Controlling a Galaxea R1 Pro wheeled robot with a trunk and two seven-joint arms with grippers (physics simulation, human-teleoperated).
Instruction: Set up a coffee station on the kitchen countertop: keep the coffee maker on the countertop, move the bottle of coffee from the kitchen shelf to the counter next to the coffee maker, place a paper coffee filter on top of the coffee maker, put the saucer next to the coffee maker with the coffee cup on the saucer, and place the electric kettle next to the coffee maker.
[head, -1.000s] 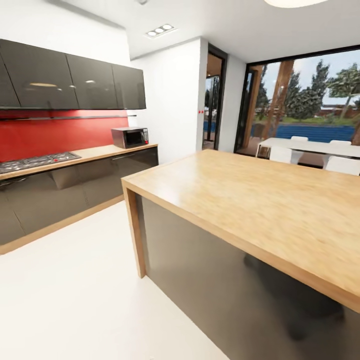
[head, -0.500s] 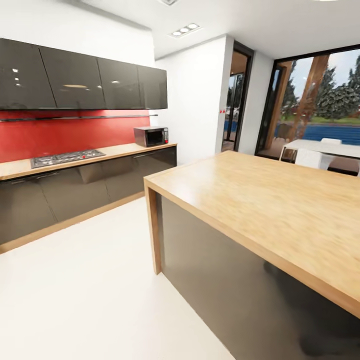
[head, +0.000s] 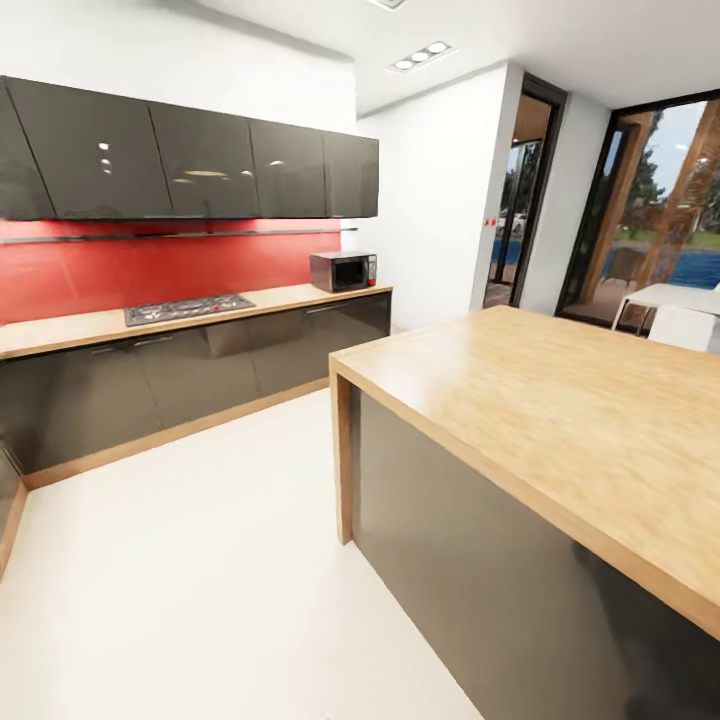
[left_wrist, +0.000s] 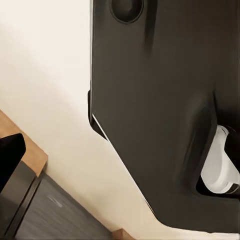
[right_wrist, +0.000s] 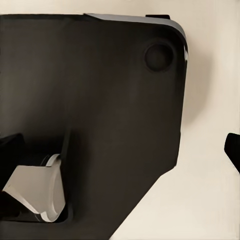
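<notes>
Transit, kitchen: island (head: 560, 400) beside you, counter (head: 150, 318) with microwave (head: 343, 271) ahead; steer wide of island; pincer state cannot be told.

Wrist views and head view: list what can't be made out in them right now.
- Left wrist view: the robot's dark body covers most of the floor; gripper state cannot be told.
- Right wrist view: the same dark body blocks the scene; gripper state cannot be told.
- Head view: the island top is cut off by the right edge; the microwave is too small for detail.
</notes>
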